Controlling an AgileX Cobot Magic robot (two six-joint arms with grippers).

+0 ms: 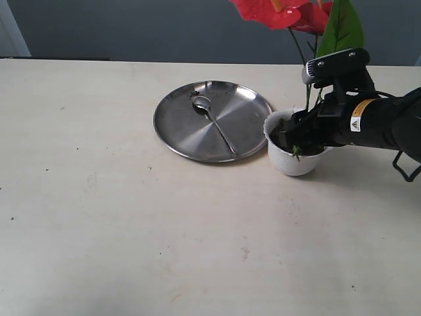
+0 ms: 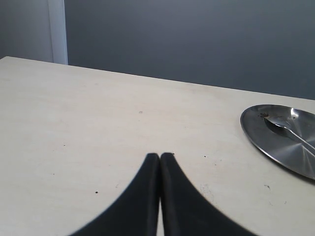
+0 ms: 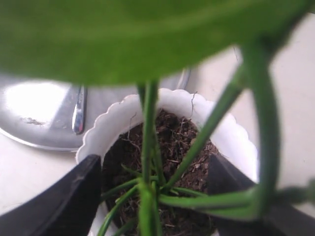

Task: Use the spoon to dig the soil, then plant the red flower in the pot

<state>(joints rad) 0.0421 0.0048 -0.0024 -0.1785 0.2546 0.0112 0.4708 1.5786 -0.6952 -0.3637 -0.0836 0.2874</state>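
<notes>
Exterior view: on the pale table [image 1: 99, 197], the steel plate [image 1: 184, 131] carries the spoon [image 1: 214, 122], its bowl toward eleven o'clock and its handle running to five o'clock. The pot [image 1: 289, 161] sits just beside the plate at its four o'clock. The red flower [image 1: 279, 13] stands upright in the pot (the blooms are cut off by the frame's upper edge). The right gripper [image 1: 299, 131] reaches in from three o'clock, its tips down at the soil [image 1: 279, 139].

Left wrist view: the left gripper [image 2: 160, 160] is clenched, finger against finger, with nothing between, above bare table. The plate and spoon lie well apart from it.

Right wrist view: the right gripper's fingers [image 3: 69, 196] stand spread wide inside the scalloped rim. The green stems [image 3: 148, 128] rise from the soil between them, untouched; the pincer is released.
</notes>
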